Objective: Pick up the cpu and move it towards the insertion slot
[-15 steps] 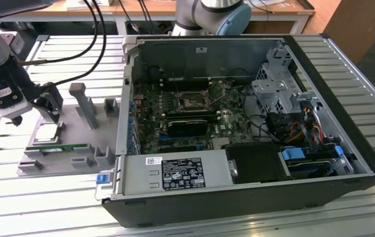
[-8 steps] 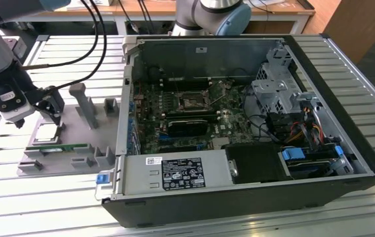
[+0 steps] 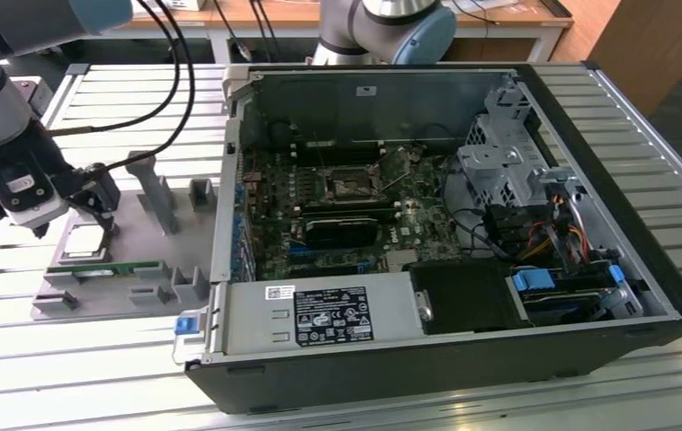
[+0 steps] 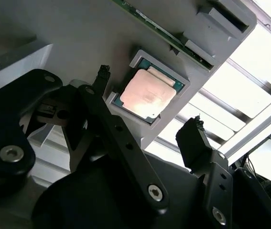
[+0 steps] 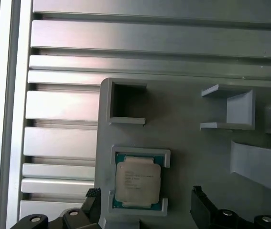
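My black two-fingered gripper (image 4: 148, 99) hangs with its jaws spread apart, one on each side of the cpu (image 4: 147, 94), a small flat square chip with a silvery metal top and a thin green rim. I am clamped on nothing, and in both wrist views neither jaw touches the chip. The cpu lies flat in the square recess of a grey plastic holder (image 5: 140, 150) on a grey fixture plate (image 3: 113, 287), which rests on the slatted aluminium table (image 3: 77, 359). A long narrow green memory stick (image 3: 103, 268) lies just beside that holder. The insertion slot (image 3: 350, 187), a square black socket in a shiny silver frame, sits on the green motherboard (image 3: 271, 215) inside the open black computer case (image 3: 437, 368), well apart from me toward the exterior view's right.
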{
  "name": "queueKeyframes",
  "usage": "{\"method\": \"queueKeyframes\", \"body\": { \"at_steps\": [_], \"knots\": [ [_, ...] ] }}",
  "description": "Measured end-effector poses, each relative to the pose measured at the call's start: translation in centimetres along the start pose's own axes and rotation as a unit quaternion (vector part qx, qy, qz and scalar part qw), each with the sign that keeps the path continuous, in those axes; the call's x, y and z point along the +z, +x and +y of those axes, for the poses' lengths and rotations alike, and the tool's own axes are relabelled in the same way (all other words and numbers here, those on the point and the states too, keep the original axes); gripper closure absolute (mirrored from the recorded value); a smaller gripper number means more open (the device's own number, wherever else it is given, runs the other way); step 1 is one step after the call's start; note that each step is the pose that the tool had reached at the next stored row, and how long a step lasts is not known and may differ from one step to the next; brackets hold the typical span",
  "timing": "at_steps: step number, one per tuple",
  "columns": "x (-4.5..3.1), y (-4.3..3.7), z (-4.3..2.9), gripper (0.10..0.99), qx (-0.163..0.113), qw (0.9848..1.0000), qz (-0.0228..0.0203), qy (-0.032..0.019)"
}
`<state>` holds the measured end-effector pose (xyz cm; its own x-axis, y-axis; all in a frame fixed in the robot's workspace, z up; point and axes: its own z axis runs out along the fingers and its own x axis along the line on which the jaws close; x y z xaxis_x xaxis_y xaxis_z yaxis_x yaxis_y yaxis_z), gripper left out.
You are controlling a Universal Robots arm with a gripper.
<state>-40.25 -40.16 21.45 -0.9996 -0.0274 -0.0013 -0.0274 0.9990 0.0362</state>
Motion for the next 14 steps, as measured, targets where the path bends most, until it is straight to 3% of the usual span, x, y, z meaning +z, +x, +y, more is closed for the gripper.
{"method": "queueKeyframes", "body": {
  "at_steps": [14],
  "knots": [
    [2.29, 0.16, 0.62, 0.251, 0.0, 1.0, 0.0, 0.0]
  ]
}}
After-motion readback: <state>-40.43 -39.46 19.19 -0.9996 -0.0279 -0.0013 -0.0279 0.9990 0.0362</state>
